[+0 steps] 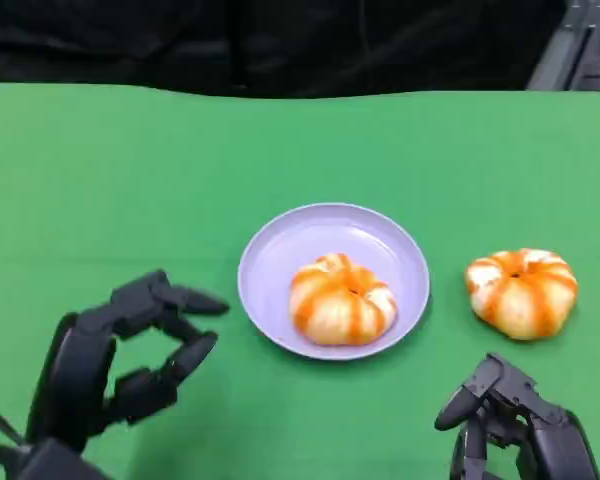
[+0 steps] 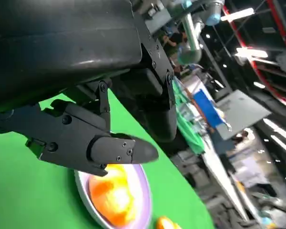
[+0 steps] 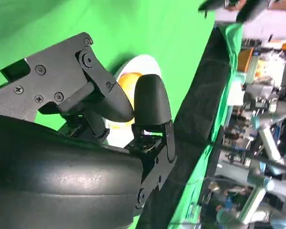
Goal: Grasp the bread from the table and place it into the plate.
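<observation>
— Hands first, from the head view: where are they?
— Left hand (image 1: 130, 350) sits near-left on the green table (image 1: 100, 180), fingers spread and curved, holding nothing. Right hand (image 1: 515, 420) is at the near-right edge, also empty; whether its fingers are apart or curled I cannot tell from here.
— And the bread?
— One striped bun (image 1: 342, 299) already lies in the lilac plate (image 1: 310, 235) at the centre. A second bun (image 1: 522, 291) rests on the table right of the plate, apart from it and just beyond the right hand.
— Left wrist view?
— Its fingers (image 2: 93, 143) reach out over the plate (image 2: 144, 200) and the bun (image 2: 112, 195) in it, touching neither.
— Right wrist view?
— Two fingers (image 3: 150, 102) stand close together with nothing between them; the plate (image 3: 143, 64) shows beyond.
— So which step?
— I judge one placement done, the next grasp not begun. The right hand would need to reach forward, close around the loose bun, then carry it left to the plate.
</observation>
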